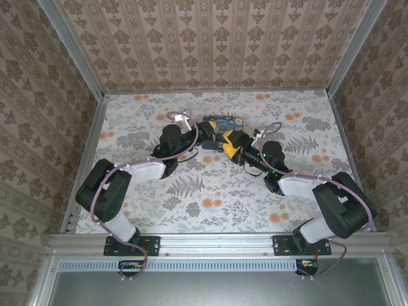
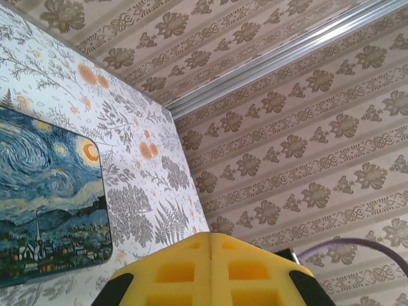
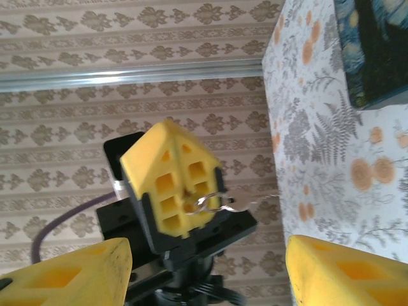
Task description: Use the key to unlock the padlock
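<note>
My left gripper [image 2: 210, 237] is shut, its yellow fingers pressed together with no gap. In the right wrist view those shut fingers [image 3: 172, 182] face the camera. A small metal ring comes out of their seam, and the key [image 3: 245, 203] hangs from it, blade pointing right. My right gripper [image 3: 207, 252] stands partly open on either side, touching nothing. From above, the left gripper [image 1: 224, 145] and right gripper [image 1: 237, 154] meet nearly tip to tip over the blue tin. The padlock is hidden.
The blue night-sky tin [image 1: 220, 122] lies flat on the flowered table [image 1: 210, 197] beneath both grippers, and its lid also appears in the left wrist view [image 2: 44, 197]. Patterned walls with metal rails enclose the table on three sides.
</note>
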Tool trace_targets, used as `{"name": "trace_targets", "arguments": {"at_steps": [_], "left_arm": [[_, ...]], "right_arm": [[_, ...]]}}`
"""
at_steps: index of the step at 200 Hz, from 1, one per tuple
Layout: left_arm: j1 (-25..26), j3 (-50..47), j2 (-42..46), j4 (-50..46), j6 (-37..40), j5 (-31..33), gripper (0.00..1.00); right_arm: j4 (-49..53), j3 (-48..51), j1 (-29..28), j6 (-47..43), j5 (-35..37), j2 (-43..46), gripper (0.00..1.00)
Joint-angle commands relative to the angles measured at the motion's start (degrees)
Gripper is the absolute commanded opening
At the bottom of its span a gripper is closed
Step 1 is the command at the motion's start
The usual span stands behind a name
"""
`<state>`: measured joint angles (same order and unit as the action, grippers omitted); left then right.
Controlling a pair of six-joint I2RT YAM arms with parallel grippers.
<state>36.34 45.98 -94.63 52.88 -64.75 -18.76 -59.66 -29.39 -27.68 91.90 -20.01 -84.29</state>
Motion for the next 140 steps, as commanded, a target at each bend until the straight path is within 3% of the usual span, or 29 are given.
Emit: {"name": "trace_targets", "arguments": {"at_steps": [1,41,140], "left_arm": [[0.05,-0.98,-2.50,8.27,-1.62,1.54,0.00],[0.46,-1.96,-3.19,10.24,-1.65,2.28,0.00],[1.21,-2.72,-3.68,12.29,-2.21,2.59,0.00]], "right_arm": [[-5.62,-0.70,-2.08,6.63,6.23,-3.10,0.66],[-7.38,-3.81,-4.81,7.68,9.35,-7.07,0.65],[-14.33,-7.31,-5.37,11.61,12.96,-14.79,0.57]]}}
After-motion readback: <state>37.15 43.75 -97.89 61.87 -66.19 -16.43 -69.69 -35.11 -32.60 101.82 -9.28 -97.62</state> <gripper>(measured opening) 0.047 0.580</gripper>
